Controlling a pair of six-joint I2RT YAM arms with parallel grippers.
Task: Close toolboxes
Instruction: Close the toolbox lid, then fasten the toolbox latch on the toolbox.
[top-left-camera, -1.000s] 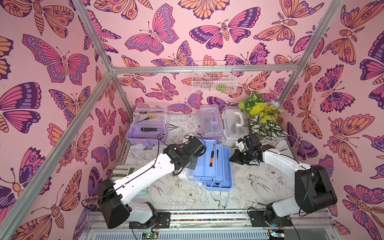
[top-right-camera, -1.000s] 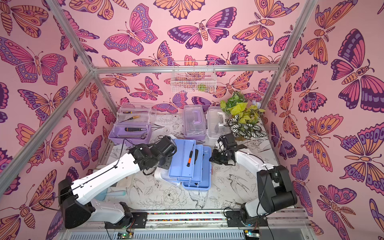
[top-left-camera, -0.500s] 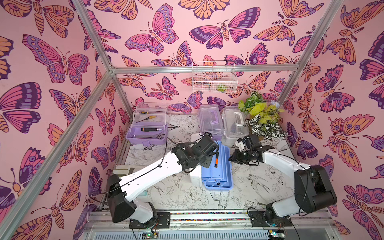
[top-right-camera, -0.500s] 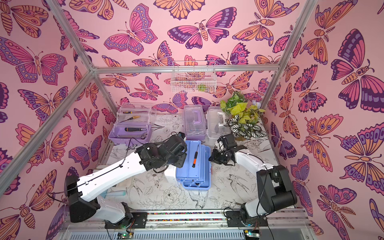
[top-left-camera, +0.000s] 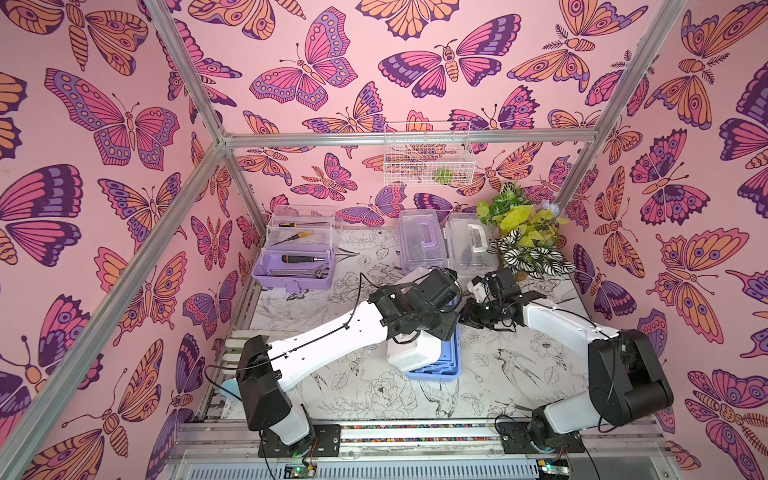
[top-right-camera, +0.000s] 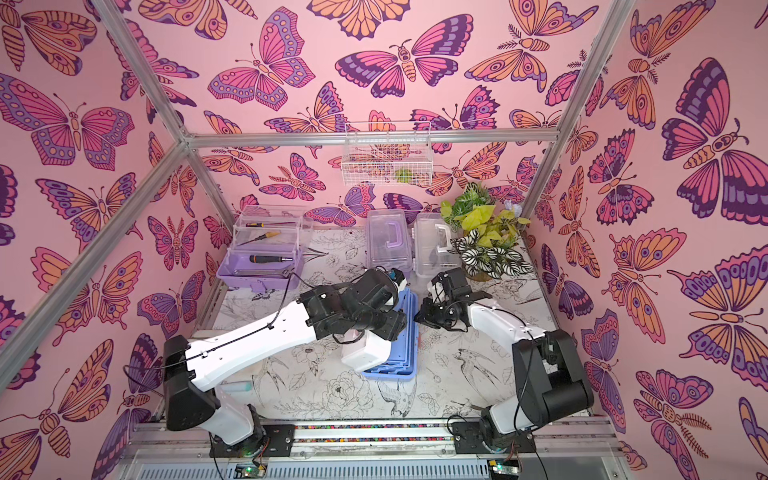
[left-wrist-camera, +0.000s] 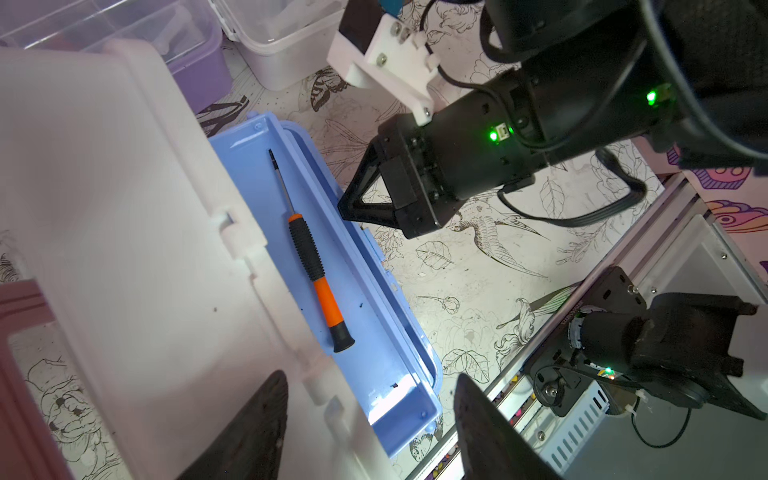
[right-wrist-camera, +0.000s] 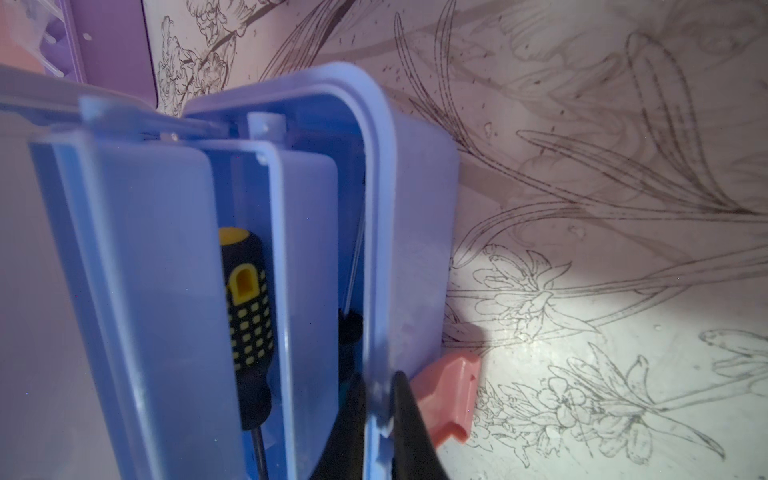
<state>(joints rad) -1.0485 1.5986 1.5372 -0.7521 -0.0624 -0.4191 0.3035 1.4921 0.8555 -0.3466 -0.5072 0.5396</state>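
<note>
A blue toolbox (top-left-camera: 436, 368) lies mid-table, its white lid (top-left-camera: 415, 353) tilted partway over the base. My left gripper (left-wrist-camera: 370, 376) is open above the lid's free edge, fingers wide on either side. An orange-and-black screwdriver (left-wrist-camera: 316, 266) lies in the blue tray. My right gripper (right-wrist-camera: 379, 386) is shut on the blue toolbox's rim (right-wrist-camera: 376, 208), next to a pink latch (right-wrist-camera: 451, 395). At the back left a lilac toolbox (top-left-camera: 295, 270) stands open, holding tools. A shut lilac toolbox (top-left-camera: 419, 241) and a shut white toolbox (top-left-camera: 469, 245) sit at the back.
A potted plant (top-left-camera: 523, 232) fills the back right corner. A white wire basket (top-left-camera: 428, 153) hangs on the back wall. The two arms meet closely over the blue box, with the metal rail (top-left-camera: 415, 432) along the front.
My left arm has swung the white lid rightward partway over the blue base, and its jaws have opened. The right gripper has stayed on the rim.
</note>
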